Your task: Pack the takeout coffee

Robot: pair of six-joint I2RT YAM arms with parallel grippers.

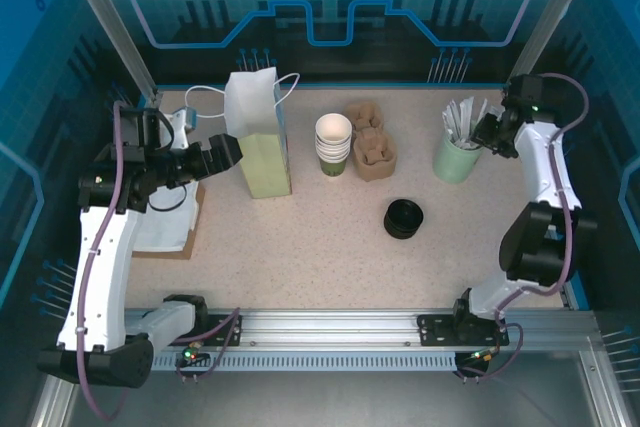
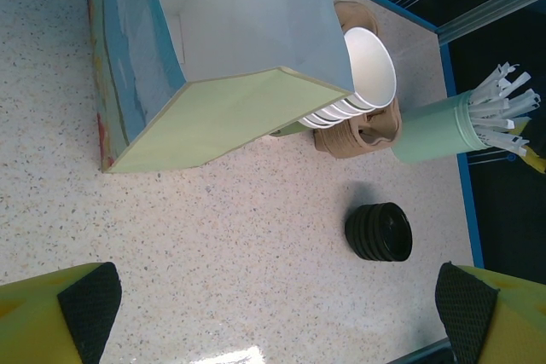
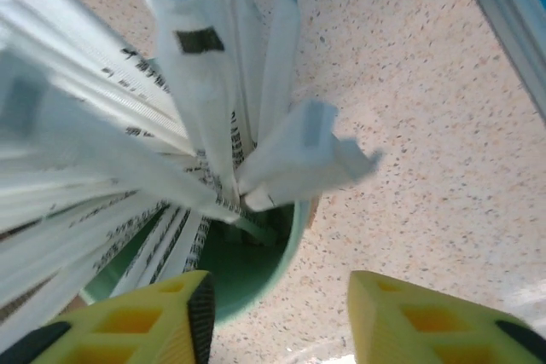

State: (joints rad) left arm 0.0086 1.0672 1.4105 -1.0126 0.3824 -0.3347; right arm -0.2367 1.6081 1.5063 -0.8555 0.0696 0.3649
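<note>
**Pack coffee: single cup not located, both grippers empty**

Task item: I can't tell where the takeout coffee cup is. The cups I can make out are the nested stack (image 1: 333,142), with green walls and white insides and rims, standing mid-table just left of the brown cup carriers (image 1: 373,152). There's also the pale-green cup (image 1: 455,159) full of white packets (image 3: 196,83) at far right. A stack of black lids (image 1: 404,218) sits alone on the table (image 1: 320,277), nearer the arms than the carriers. The paper bag (image 1: 258,137) stands upright left of the nested stack, pale green sides, white top, handles up. I can't see far enough into it from either camera to say what's inside.

Left gripper (image 2: 277,317): jaws fully spread. In the wrist view the black pads (image 2: 90,309) sit at opposite bottom corners with only bare tabletop between them. It holds nothing and touches nothing. From above it sits just left of the bag and points at it.

Right gripper (image 3: 277,317): jaws parted about halfway, with a clear gap between the yellow fingers (image 3: 409,317). It hangs over the packet cup. The left finger overlaps the cup's near rim in the wrist view, and the right finger is over bare table beside the cup. Nothing is pinched between them. The packets fan out just ahead of the fingers, but I can't tell whether any of them touch. From above the gripper is right at the packet tops on the cup's right side.
</note>
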